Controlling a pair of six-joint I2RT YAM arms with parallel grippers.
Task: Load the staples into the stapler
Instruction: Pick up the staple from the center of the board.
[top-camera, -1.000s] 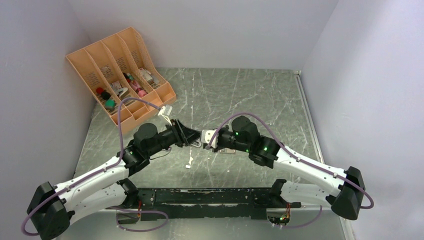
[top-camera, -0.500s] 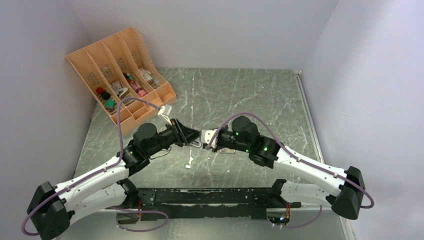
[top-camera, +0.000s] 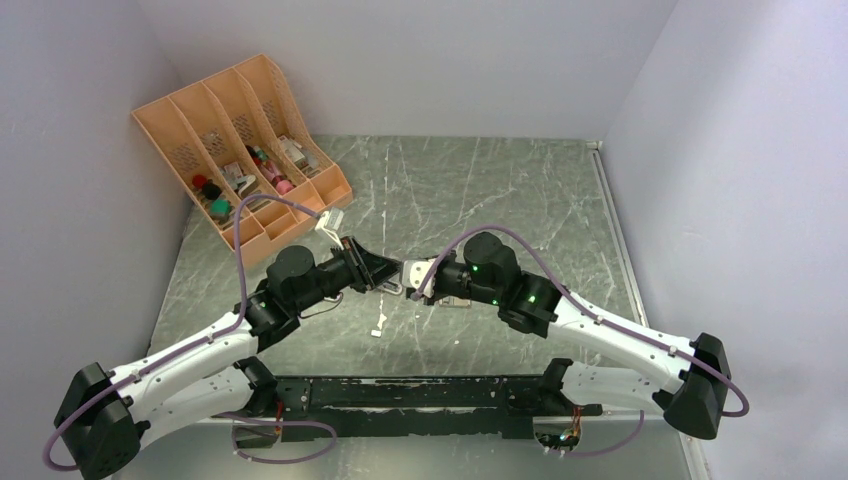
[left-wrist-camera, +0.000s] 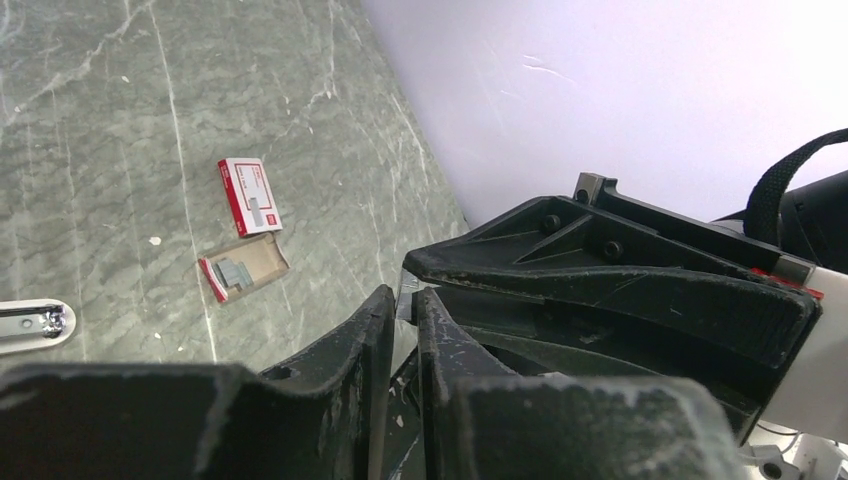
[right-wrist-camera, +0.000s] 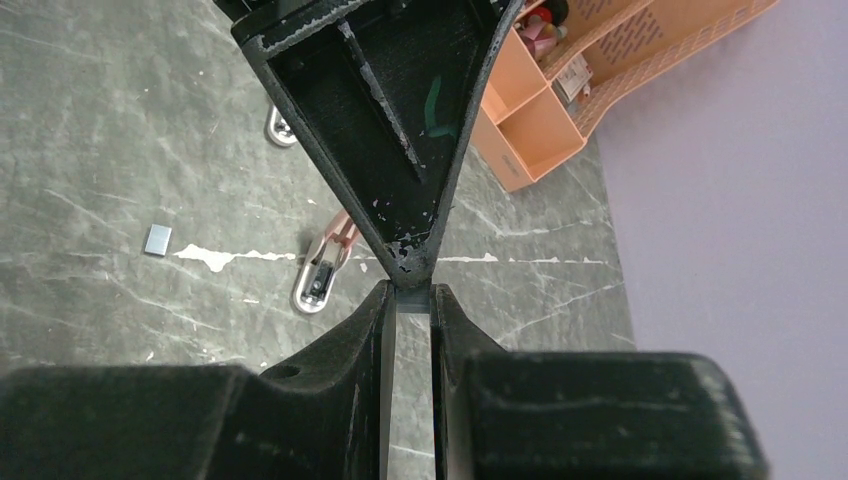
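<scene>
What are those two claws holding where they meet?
A short silvery staple strip, it seems: the right gripper pinches one end between its fingertips, the left gripper the other end.

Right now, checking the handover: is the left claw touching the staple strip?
Touching. Right wrist view: tips of the left claw pinch the end of the staple strip, gripped by the right claw.

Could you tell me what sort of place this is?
Probably a robot test cell staged as a desk: plain walls around a marble-patterned tabletop, an orange organiser, a red-and-white staple box.
</scene>
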